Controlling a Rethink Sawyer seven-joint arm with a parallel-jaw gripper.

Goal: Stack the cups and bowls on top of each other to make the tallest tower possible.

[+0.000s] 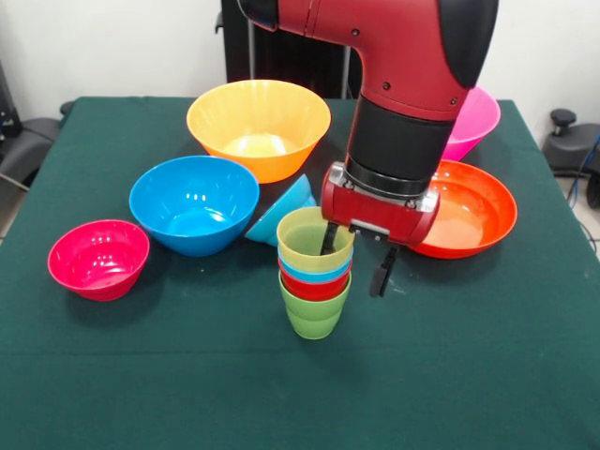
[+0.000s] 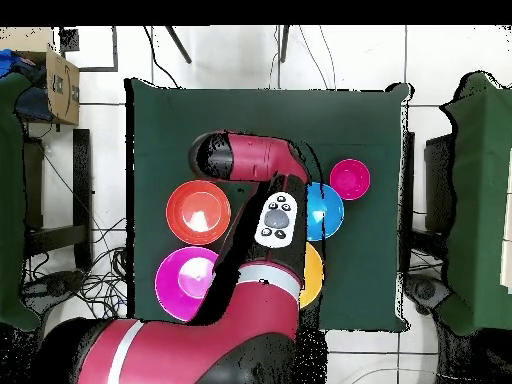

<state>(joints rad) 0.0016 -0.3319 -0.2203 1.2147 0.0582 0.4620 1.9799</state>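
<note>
1. Gripper (image 1: 356, 255) straddles the yellow cup's (image 1: 315, 241) rim for you: one finger inside, one outside, spread.
2. Your tower (image 1: 314, 277) stands mid-table: lime green cup (image 1: 313, 317), red, light blue, yellow on top.
3. Small light blue bowl (image 1: 281, 210) leans tilted behind it.

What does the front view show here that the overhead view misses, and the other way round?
Front only: the stack of four nested plastic cups, lime green at the base, with the gripper open, one finger inside the top yellow cup and one outside; also the small light blue bowl tipped on its side. Overhead only: the arm's whole sweep from the base, which hides the cups. Both: the dark green table, the large yellow-orange bowl, large pink bowl, wide red-orange bowl, medium blue bowl and small magenta bowl.
</note>
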